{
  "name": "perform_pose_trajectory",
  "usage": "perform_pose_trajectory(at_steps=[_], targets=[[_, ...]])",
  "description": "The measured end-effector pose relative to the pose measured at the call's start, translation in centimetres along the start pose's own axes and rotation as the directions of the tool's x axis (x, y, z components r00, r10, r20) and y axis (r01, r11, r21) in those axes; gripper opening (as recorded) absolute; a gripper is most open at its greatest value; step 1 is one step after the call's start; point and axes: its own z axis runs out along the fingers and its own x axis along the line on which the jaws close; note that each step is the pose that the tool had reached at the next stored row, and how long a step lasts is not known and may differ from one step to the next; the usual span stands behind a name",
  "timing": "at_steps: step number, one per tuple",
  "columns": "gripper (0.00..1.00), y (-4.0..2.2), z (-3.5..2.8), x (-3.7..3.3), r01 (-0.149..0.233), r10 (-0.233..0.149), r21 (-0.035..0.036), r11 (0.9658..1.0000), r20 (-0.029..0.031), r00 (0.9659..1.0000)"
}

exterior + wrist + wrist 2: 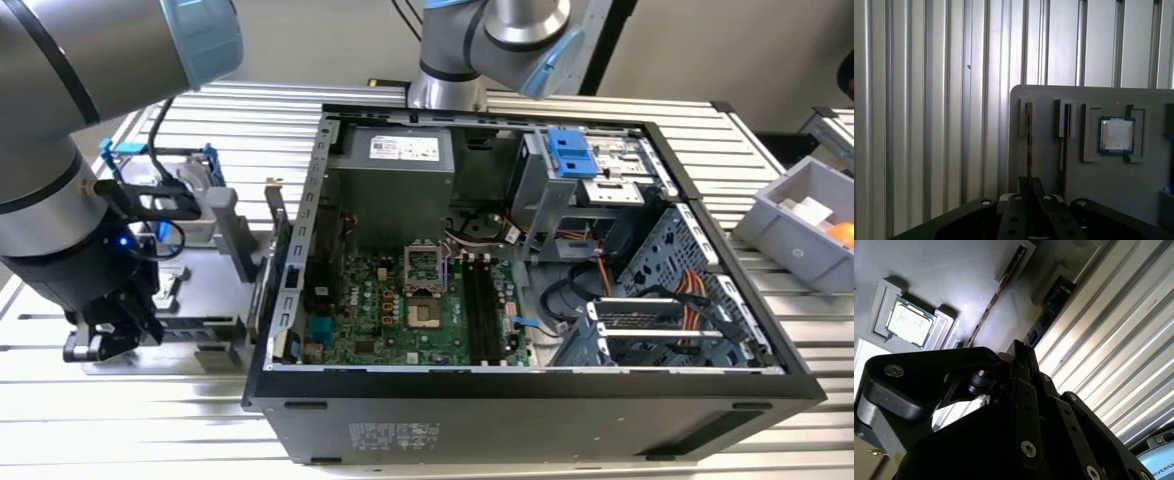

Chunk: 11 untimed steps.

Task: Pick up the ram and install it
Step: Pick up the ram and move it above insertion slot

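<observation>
One ram [1029, 140] | on edge in grey holder [1089, 190] slot | fingers [1036, 186] pinched narrow on its end

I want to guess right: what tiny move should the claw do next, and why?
Probably ease closer onto the ram: the claw sits lined up with it, and it stands on edge in the gray tray slot.
</observation>
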Motion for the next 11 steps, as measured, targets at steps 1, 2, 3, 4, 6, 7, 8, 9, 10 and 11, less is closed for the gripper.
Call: perform_pose_trajectory(at_steps=[1,2,3,4,6,7,8,9,10,11], targets=[[0.0,0.0,-0.08,0.0,0.0,0.0,0.0001,1.0,0.0001,1.0],[0.0,0.0,-0.16,0.0,0.0,0.0,0.0001,1.0,0.0001,1.0],[0.0,0.0,-0.24,0.0,0.0,0.0,0.0002,1.0,0.0001,1.0],[0.0,0.01,-0.33,0.0,0.0,0.0,0.0,1.0,0.0,1.0],[0.0,0.0,-0.48,-0.01,0.0,0.0,0.0002,1.0,0.0001,1.0],[0.0,0.0,-0.57,-0.01,0.0,0.0,0.0001,1.0,0.0001,1.0],[0.0,0.01,-0.65,-0.01,0.0,0.0,0.0001,1.0,0.0001,1.0],[0.0,0.01,-0.74,-0.01,0.0,0.0,0.0,1.0,0.0,1.0],[0.0,0.01,-0.82,-0.01,0.0,0.0,0.0002,1.0,0.0002,1.0],[0.0,0.01,-0.91,-0.02,0.0,0.0,0.0001,1.0,0.0001,1.0]])
